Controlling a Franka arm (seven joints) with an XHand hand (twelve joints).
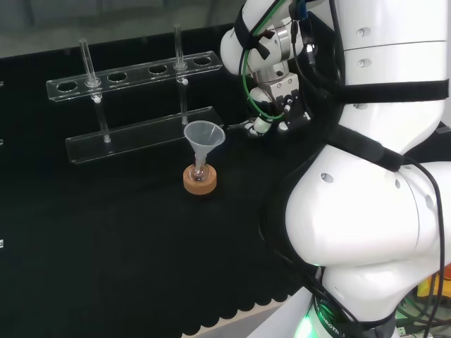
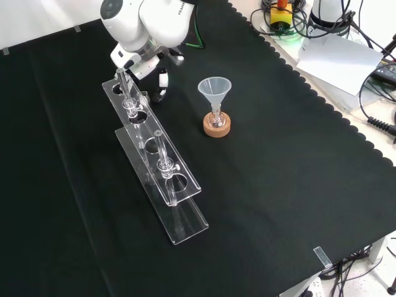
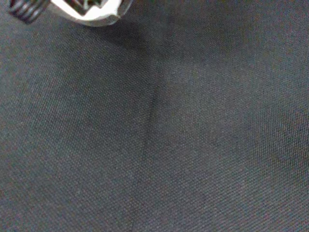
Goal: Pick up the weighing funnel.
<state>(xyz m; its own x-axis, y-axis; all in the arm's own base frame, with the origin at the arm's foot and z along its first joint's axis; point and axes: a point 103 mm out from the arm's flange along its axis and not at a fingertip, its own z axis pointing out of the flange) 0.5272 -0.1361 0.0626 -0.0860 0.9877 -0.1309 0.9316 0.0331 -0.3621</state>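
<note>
In the head view the rack (image 1: pixel 141 137) is standing by the bench's (image 1: pixel 106 253) far edge, the funnel (image 1: pixel 204 134) sitting just before it, the hand (image 1: pixel 280 104) hanging low off the rack's right end. It is partly spread; where the weighing funnel is, I cannot tell.

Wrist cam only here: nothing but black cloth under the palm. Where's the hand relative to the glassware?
Observer: Head view: the hand is low over the cloth, just off the right end of the clear tube rack.
Operator: Anything standing near it?
Observer: A funnel, stem in a small flask on a cork ring, stands left of the hand, apart from it.
Operator: Rack loaded?
Observer: No glass tubes stand in it; all the holes are open.
</note>
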